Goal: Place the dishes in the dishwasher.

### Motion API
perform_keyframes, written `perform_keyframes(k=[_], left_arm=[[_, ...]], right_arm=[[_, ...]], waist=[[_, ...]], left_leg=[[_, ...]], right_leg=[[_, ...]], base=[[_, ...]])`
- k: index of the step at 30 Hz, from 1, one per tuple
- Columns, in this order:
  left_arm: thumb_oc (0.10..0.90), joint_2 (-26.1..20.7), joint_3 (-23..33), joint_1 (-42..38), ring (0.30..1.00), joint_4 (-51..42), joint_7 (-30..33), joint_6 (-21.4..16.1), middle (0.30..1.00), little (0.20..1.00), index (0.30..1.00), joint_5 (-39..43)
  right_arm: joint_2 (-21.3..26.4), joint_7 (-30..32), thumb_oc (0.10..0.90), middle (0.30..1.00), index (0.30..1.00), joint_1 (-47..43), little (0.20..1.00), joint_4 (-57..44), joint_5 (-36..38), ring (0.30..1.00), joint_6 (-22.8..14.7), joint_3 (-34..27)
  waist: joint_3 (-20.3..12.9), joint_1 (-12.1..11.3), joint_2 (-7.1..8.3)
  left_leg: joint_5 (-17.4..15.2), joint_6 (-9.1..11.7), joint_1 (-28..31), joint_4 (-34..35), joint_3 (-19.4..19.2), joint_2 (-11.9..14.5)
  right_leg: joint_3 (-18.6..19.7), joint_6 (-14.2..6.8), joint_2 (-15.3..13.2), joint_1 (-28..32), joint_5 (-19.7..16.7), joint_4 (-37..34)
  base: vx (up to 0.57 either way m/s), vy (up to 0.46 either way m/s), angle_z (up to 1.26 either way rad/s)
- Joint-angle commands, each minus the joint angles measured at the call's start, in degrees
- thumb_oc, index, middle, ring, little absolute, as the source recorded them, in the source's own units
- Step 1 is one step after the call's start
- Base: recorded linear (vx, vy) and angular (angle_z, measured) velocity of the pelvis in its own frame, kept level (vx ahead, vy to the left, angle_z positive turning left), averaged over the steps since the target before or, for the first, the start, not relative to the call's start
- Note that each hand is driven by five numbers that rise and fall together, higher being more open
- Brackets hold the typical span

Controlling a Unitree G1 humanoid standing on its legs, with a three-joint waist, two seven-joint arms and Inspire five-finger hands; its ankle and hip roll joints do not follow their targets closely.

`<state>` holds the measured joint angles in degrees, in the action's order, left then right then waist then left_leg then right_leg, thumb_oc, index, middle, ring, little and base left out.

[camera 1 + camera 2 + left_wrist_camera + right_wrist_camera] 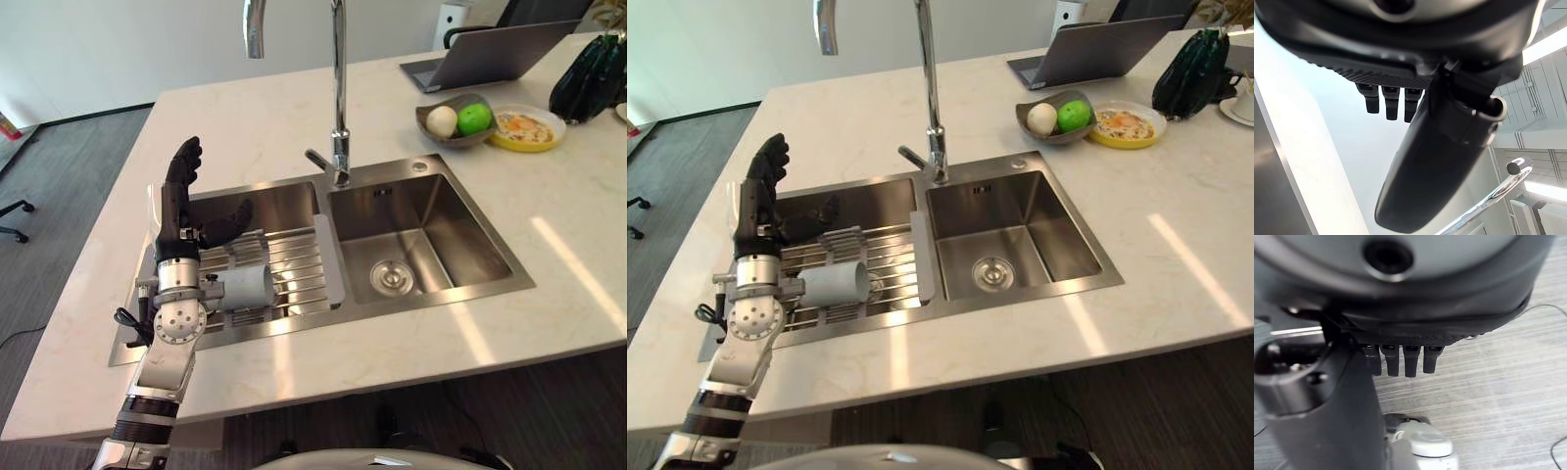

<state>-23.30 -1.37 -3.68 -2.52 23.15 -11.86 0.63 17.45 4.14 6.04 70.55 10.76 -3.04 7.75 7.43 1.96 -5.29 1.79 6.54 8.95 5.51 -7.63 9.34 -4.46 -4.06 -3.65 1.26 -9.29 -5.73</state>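
steel sink (431,211), left hand (181,201) above

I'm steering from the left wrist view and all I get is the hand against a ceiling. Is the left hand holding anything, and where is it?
Observer: It holds nothing. The left hand is open, fingers straight, raised over the left basin of the sink.
Operator: Any dish close to it?
Observer: A pale cup lies on its side on the wire rack in that basin.
Operator: Other dishes?
Observer: A grey bowl holding fruit and a yellow plate of food stand on the counter beyond the right basin.
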Motion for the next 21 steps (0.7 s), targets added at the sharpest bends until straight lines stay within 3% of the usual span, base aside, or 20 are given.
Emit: perform_keyframes(k=[1,6,8,9,10,14,17,21], left_arm=[[0.800,-3.88,4.22,-2.38,0.900,-3.16,1.31,-2.65,0.900,0.900,0.900,-1.56],[0.800,-13.22,9.56,-1.57,0.900,-1.97,0.12,-2.22,0.900,0.900,0.900,-5.23],[0.800,-19.30,11.32,-0.44,0.900,-1.80,-2.22,-2.57,0.900,0.900,0.900,-6.79],[0.800,-19.55,11.45,-0.31,0.900,-1.77,-2.31,-2.65,0.900,0.900,0.900,-6.68],[0.800,-23.41,12.83,0.92,0.900,-2.17,-3.62,-2.70,0.900,0.900,0.900,-8.01],[0.800,-29.89,15.28,4.54,0.900,-3.81,-8.58,-3.29,0.900,0.900,0.900,-8.10],[0.800,-36.43,15.11,5.31,0.900,-4.76,-13.65,-2.98,0.900,0.900,0.900,-7.42],[0.800,-41.53,13.42,5.72,0.900,-6.15,-19.49,-3.09,0.900,0.900,0.900,-5.03]], right_arm=[[-2.63,-0.41,0.800,0.900,0.900,-1.40,0.900,0.60,-1.67,0.900,-1.90,2.69],[-2.03,-1.50,0.800,0.900,0.900,-1.30,0.900,2.61,-3.23,0.900,-0.80,2.48],[-1.34,-2.43,0.800,0.900,0.900,-0.74,0.900,3.92,-3.73,0.900,-0.49,1.78],[-1.53,-2.45,0.800,0.900,0.900,-0.75,0.900,3.96,-3.74,0.900,-0.52,1.90],[-1.39,-3.03,0.800,0.900,0.900,-0.34,0.900,4.38,-3.94,0.900,-0.41,1.62],[-1.43,-5.33,0.800,0.900,0.900,1.14,0.900,6.30,-5.43,0.900,0.46,1.45],[-0.95,-6.09,0.800,0.900,0.900,1.22,0.900,5.68,-6.13,0.900,0.60,1.84],[-0.81,-7.14,0.800,0.900,0.900,1.26,0.900,4.87,-6.96,0.900,0.66,2.91]], waist=[[-3.83,-1.06,4.92],[-4.09,-2.26,5.26],[-4.16,-2.69,5.01],[-4.18,-2.60,5.21],[-4.19,-2.85,5.15],[-4.28,-3.13,5.06],[-4.36,-2.99,4.94],[-4.34,-2.84,4.94]], left_leg=[[0.08,2.40,-0.31,-0.51,-1.48,0.63],[-0.29,2.32,-0.24,-0.51,-1.22,0.12],[-0.35,2.35,-0.21,-0.51,-1.10,0.01],[-0.36,2.35,-0.18,-0.51,-1.11,-0.01],[-0.37,2.40,-0.17,-0.51,-1.06,-0.07],[-0.42,2.45,-0.19,-0.51,-0.76,-0.17],[-0.42,2.50,-0.16,-0.51,-0.67,-0.28],[-0.31,2.54,-0.14,-0.51,-0.61,-0.33]], right_leg=[[-0.98,-5.85,-8.50,3.47,7.25,4.70],[-1.53,-6.32,-9.05,4.21,6.79,4.02],[-1.56,-6.48,-9.10,4.35,6.65,3.84],[-1.57,-6.49,-9.12,4.40,6.64,3.79],[-1.64,-6.61,-9.14,4.49,6.53,3.63],[-2.14,-6.90,-9.29,4.84,6.49,3.36],[-2.40,-7.10,-9.42,4.98,6.22,3.25],[-2.43,-7.28,-9.48,5.00,6.08,3.36]], base=[[0.00,0.016,0.06],[0.00,0.008,0.02],[0.00,0.000,0.00],[0.00,0.000,0.00],[0.00,0.000,0.00],[-0.01,0.005,0.02],[-0.01,0.003,0.06],[-0.02,-0.005,0.08]])
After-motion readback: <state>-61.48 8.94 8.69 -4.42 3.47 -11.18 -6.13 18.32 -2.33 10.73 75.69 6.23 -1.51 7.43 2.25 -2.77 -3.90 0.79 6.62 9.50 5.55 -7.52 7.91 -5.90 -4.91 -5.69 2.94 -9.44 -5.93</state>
